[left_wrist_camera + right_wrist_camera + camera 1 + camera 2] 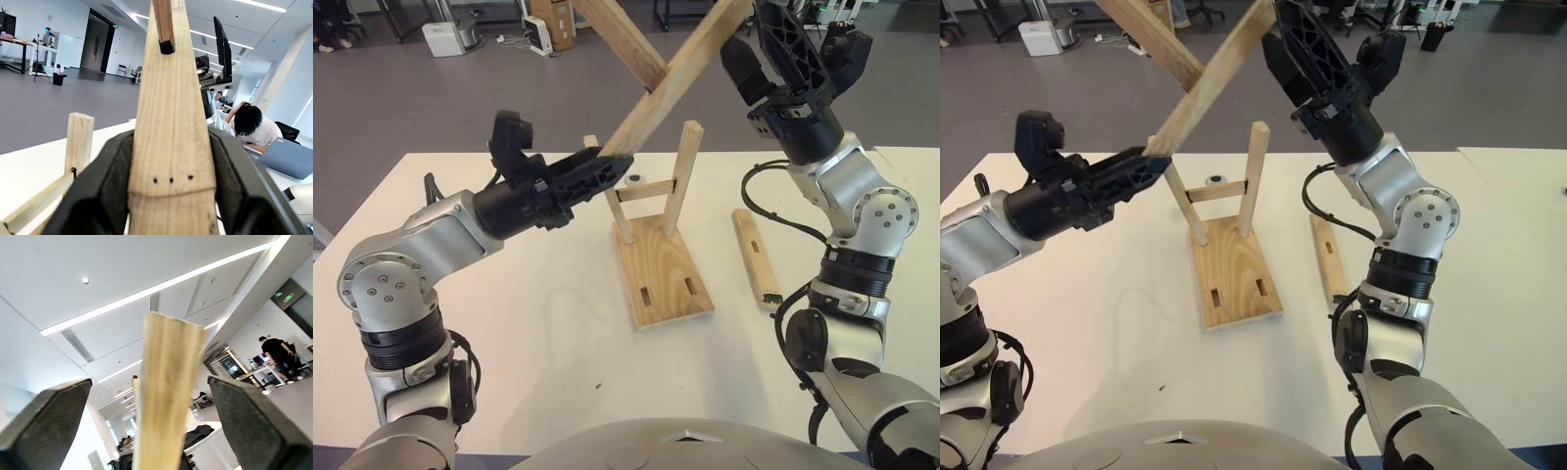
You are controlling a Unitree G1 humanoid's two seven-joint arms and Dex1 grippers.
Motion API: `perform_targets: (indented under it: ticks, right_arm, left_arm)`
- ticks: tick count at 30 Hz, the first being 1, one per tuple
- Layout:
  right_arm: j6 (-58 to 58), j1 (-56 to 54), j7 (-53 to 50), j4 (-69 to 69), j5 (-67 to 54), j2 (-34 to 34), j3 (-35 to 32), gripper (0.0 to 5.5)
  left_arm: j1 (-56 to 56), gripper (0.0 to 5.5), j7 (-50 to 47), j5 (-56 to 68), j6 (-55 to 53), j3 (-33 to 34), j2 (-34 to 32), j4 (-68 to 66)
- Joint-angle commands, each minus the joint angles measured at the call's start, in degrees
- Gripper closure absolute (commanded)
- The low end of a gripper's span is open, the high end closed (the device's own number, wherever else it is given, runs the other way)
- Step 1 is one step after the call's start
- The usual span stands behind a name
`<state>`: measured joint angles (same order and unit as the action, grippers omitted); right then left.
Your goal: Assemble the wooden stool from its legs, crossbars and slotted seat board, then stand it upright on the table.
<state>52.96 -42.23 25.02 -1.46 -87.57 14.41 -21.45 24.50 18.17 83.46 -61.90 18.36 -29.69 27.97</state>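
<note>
Above the middle of the table, toward its far edge, found the held leg slanting upward from the left gripper to the right gripper, with its long axis running from low on the robot's left to high on its right. Saw the left gripper pressed together on the leg's lower end, flat against both faces. Saw the right gripper spread wide around the upper end, with fingers standing off on either side and touching no wood, as far as could be told. Noted a second timber joined crosswise to the leg partway up; could not tell which part. Judged the right arm nearer the free end; expected a closing there next, or a handover.

On the table below, found the slotted seat board lying flat near the middle, with two legs and a crossbar standing at its far end and two slots open at its near end. Found a loose leg lying between the board and the table's right edge, pointing lengthwise toward the far edge.
</note>
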Motion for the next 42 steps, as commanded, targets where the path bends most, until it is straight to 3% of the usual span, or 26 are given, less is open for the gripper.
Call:
perform_targets:
  ticks: [1,7,12,17,27,34,35,39,42]
  right_arm:
    - [1.69,-0.8,1.18,0.52,-0.55,0.49,1.86,1.09]
    - [1.25,0.86,2.07,-0.75,3.75,1.55,4.08,1.31]
    - [2.57,0.96,3.74,-1.27,2.64,1.95,3.48,0.51]
    - [4.57,0.15,4.87,-2.09,0.53,2.5,3.19,1.39]
    - [6.42,1.48,8.12,-2.0,2.71,3.75,4.48,3.35]
    - [6.9,0.74,10.36,-2.32,3.57,4.75,4.44,3.43]
    - [6.86,0.66,10.77,-2.23,4.19,5.05,4.58,3.45]
    - [2.05,0.62,18.65,-1.47,15.35,10.01,7.64,3.45]
    - [-2.56,2.28,28.18,-1.77,22.95,16.01,8.6,3.45]
  left_arm:
    - [-1.15,3.45,0.8,1.21,0.52,-2.57,-1.73,0.81]
    - [-1.69,3.48,0.26,3.59,2.66,-4.32,-2.1,1.7]
    - [-3.09,3.48,0.68,4.86,3.27,-4.73,-4.02,2.09]
    - [-4.21,3.48,2.46,4.53,1.95,-6.69,-7.1,1.69]
    - [-4.59,3.48,0.91,7.38,5.92,-6.73,-6.22,0.73]
    - [-8.54,3.48,3.85,9.54,6.19,-5.83,-7.47,-0.24]
    - [-8.82,3.12,3.55,9.28,7.23,-5.09,-6.9,-0.96]
    - [-11.64,2.62,2.29,2.56,12.53,-0.85,-6.37,-3.99]
    - [-24.38,2.42,9.68,-3.06,11.3,2.39,-10.59,-3.74]
